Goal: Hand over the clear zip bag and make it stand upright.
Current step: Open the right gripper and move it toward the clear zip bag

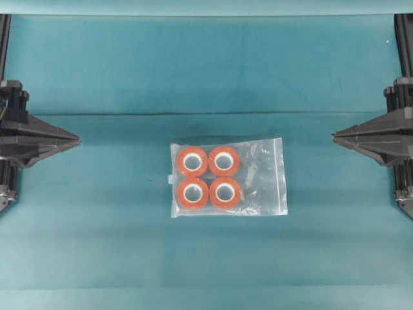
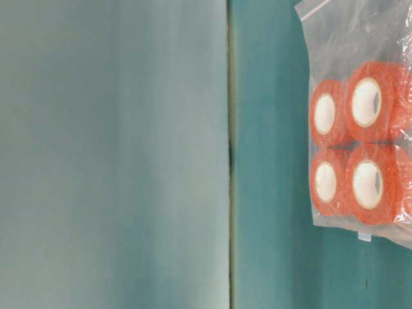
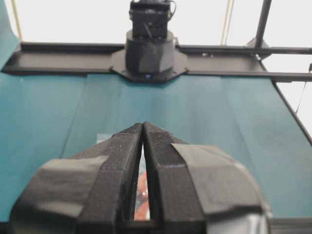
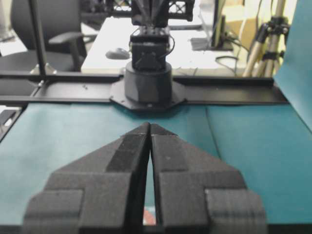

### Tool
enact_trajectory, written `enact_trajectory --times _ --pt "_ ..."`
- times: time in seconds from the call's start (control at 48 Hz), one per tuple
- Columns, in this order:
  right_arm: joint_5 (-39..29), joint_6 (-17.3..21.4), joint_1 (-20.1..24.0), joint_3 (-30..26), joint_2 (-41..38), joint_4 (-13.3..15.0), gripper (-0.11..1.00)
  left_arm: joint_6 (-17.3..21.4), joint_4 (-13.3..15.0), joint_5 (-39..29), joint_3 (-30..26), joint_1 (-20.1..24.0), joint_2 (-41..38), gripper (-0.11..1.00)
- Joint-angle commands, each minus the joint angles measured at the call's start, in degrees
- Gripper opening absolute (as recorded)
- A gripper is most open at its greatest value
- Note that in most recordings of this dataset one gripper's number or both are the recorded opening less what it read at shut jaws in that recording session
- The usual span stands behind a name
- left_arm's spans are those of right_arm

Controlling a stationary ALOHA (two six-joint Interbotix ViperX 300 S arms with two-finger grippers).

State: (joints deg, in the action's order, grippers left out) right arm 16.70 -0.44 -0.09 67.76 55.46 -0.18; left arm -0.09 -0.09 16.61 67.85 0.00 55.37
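Nothing is started: I judge this the very first step, before any reach. The clear zip bag point(image 1: 228, 177) lies flat in the middle of the teal table point(image 1: 97, 245), four orange tape rolls point(image 1: 208, 176) bunched in its left half, the zip strip point(image 1: 279, 173) running down its right edge. My left gripper point(image 1: 76, 138) sits parked at the left side with its fingers pressed together and holding nothing; my right gripper point(image 1: 335, 135) is the same at the right side, tips meeting, empty. Both are well apart from the bag.

Next I need one gripper to open, come in low and pinch an edge. The right half of the bag looks empty and thin, so I judge the zip side the easier bite; the rolls make the left side bulky.

Room is generous: bare cloth all around the bag, nothing between either gripper and it.
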Motion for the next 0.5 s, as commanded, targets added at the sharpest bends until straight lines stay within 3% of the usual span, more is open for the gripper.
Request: enact_trajectory --times 0.0,0.083,0.187,0.354,0.479 --pt "0.2 2.3 0.5 -1.8 -1.2 -0.7 0.09 -2.0 -0.4 0.4 -3.6 -2.1 -2.5 0.14" --pt "-4.6 4.5 0.4 -3.1 -2.6 -9.3 0.03 -3.7 -0.4 0.4 -5.5 -2.2 -5.0 0.06" --pt "-11.4 7.9 -0.6 -4.0 -5.5 -17.3 0.00 -4.0 -0.4 -0.3 -7.8 -2.5 -7.6 -0.01" --pt "-16.3 12.9 -1.1 -4.5 -10.1 -25.9 0.00 -4.6 -0.4 -2.5 -10.4 -2.7 -11.1 -0.01" --pt "-17.6 17.5 -2.4 -4.5 -13.3 -29.3 0.00 -4.3 -0.4 -3.3 -11.2 -2.7 -12.4 -0.01"
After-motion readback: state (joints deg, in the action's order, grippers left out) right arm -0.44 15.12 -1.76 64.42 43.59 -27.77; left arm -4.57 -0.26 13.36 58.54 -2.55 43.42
